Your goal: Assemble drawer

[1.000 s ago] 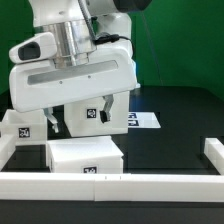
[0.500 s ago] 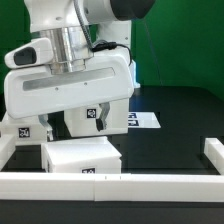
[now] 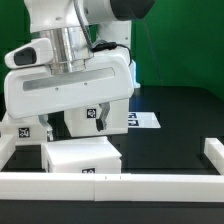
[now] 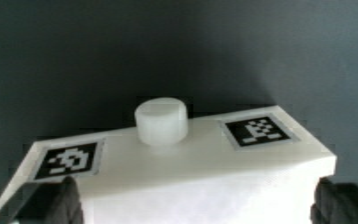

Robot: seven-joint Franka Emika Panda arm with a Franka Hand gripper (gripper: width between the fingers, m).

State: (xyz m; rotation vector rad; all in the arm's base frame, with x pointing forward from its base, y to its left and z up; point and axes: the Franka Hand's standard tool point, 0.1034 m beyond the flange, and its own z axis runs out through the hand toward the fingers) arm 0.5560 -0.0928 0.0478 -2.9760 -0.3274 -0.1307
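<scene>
Drawer tray [image 4: 176, 165] fills the wrist view, its round knob [image 4: 160, 122] facing the camera between two square tags. The gripper [image 4: 190, 200] is released, jaws wide, with a dark finger [image 4: 34, 205] on either side of the tray, not yet closed on it. In the exterior view, a white rail [image 3: 110, 185] edges the table [image 3: 180, 130]. Just behind it lies the tray, with the arm over its far side. The arm has shifted slightly toward the exterior view's left and settled, apparently aligned for a grasp. The marker board [image 3: 145, 120] lies farthest back.
</scene>
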